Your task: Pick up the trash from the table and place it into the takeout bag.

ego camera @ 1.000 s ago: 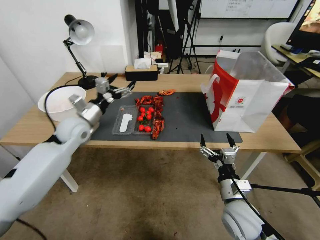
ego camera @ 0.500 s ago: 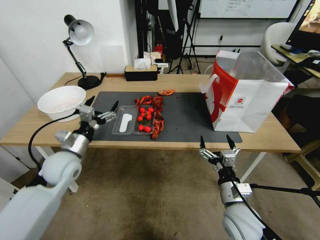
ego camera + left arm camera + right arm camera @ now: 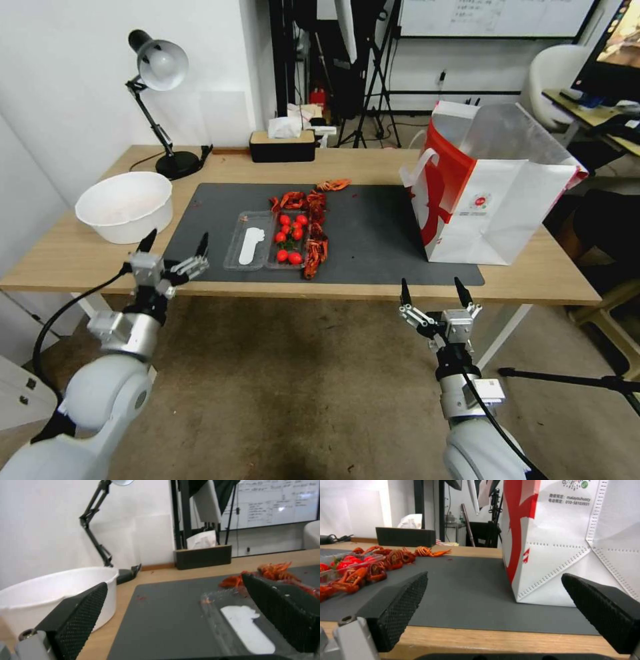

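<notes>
Nearest to us, our right gripper (image 3: 432, 294) hangs just off the front edge of the table (image 3: 533, 277), jaws spread wide and holding nothing. Our left gripper (image 3: 173, 245) hovers at the front edge too, near the corner of the mat (image 3: 373, 233), also spread and empty.

Just beyond, on the mat, lies the trash we can make out: a clear plastic tray (image 3: 267, 241) with small red tomatoes (image 3: 289, 237) in one half and a white strip in the other, and red crayfish shells (image 3: 313, 227) strewn beside and behind it. None of it is gripped. The white bowl (image 3: 123, 205) stands off the mat on the left.

Farther right, the bag (image 3: 497, 183) stands upright and open on the mat's end, well apart from the tray. We cannot see inside it.

We judge the job unfinished: the tray and shells are left to move.
</notes>
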### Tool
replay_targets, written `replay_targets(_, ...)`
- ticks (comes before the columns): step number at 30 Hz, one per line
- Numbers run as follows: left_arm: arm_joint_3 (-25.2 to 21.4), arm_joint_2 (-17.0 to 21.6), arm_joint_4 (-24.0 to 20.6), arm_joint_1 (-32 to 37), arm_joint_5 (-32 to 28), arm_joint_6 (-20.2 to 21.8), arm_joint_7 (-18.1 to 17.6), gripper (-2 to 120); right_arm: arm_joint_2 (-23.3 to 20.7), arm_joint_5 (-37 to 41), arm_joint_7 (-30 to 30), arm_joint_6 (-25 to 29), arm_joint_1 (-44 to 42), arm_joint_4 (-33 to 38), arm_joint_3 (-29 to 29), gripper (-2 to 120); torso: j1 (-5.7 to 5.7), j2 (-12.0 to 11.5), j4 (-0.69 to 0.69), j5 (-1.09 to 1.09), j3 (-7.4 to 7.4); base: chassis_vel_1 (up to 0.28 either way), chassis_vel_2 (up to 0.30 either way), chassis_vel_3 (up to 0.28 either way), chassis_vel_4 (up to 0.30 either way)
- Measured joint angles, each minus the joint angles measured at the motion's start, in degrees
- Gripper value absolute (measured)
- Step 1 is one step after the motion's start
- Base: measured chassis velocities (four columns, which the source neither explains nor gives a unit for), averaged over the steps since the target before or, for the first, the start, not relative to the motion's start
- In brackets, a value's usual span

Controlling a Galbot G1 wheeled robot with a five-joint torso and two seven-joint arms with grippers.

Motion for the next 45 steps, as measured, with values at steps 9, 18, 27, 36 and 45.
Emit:
replay_targets(9, -1.9, -2.1, 0.0, 3.7, 1.3, -1.1, -0.6, 100, 0.2, -0.4, 0.4, 0.2, -0.7, 0.0, 0.2, 100, 0.00, 0.0, 0.00, 0.00, 0.00, 0.000, 0.000, 0.000, 0.000)
replay_targets(18, -2.8, -4.0, 1.1, 7.2, 3.9, -3.5, -1.1, 100, 0.4, -0.6, 0.6, 0.2, -1.0, 0.0, 0.4, 100, 0.00, 0.0, 0.00, 0.00, 0.00, 0.000, 0.000, 0.000, 0.000)
replay_targets(27, -2.6, -5.3, 2.9, 9.0, 5.8, -6.7, -0.7, 100, 0.8, -0.8, 0.8, 0.3, -1.2, -0.3, 0.4, 100, 0.01, 0.0, 0.00, 0.01, 0.00, 0.000, 0.000, 0.000, 0.000)
replay_targets(36, -2.5, -5.9, 3.4, 10.2, 6.5, -8.1, -0.4, 100, 0.9, -1.0, 0.9, 0.3, -1.3, -0.7, 0.3, 100, 0.02, 0.0, 0.00, 0.00, 0.00, 0.000, 0.000, 0.000, 0.000)
replay_targets(45, -2.4, -6.1, 3.3, 10.4, 6.5, -8.1, -0.3, 100, 0.9, -1.0, 1.1, 0.4, -1.6, -1.0, 0.3, 100, 0.01, 0.0, 0.00, 0.00, 0.01, 0.000, 0.000, 0.000, 0.000)
